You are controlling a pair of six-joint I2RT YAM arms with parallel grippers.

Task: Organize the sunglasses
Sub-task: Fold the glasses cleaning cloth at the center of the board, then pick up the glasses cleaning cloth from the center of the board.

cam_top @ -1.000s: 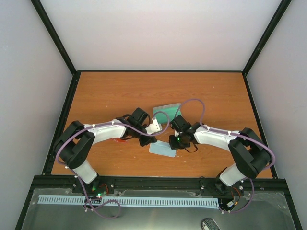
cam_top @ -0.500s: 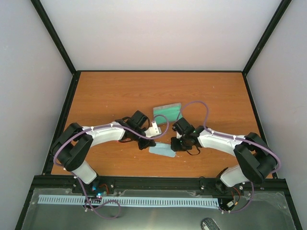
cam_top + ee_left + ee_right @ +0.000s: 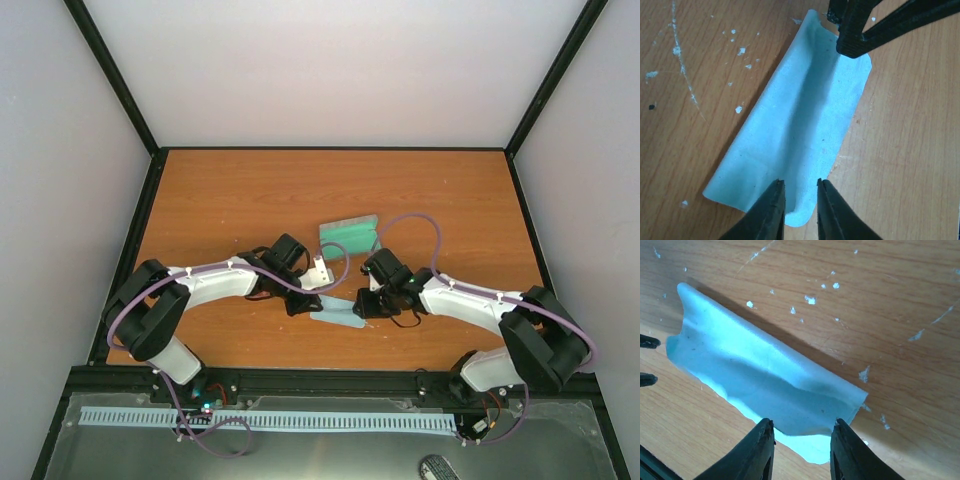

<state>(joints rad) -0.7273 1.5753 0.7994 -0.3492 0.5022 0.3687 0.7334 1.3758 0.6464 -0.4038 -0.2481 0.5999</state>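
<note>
the light blue cloth [image 3: 800, 120] lies folded on the bench [image 3: 230, 200], its ends under the left gripper [image 3: 799, 200] and right gripper [image 3: 802, 440]. both stand with jaws slightly parted, gripping nothing. the green-lined case [image 3: 348, 233] sits just beyond them. i can't spot the sunglasses; they're maybe under the left arm, so packing looks unfinished.

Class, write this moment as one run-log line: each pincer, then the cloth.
left pincer: slightly open at one end of cloth | right pincer: open at other end | cloth: folded, on table
</note>
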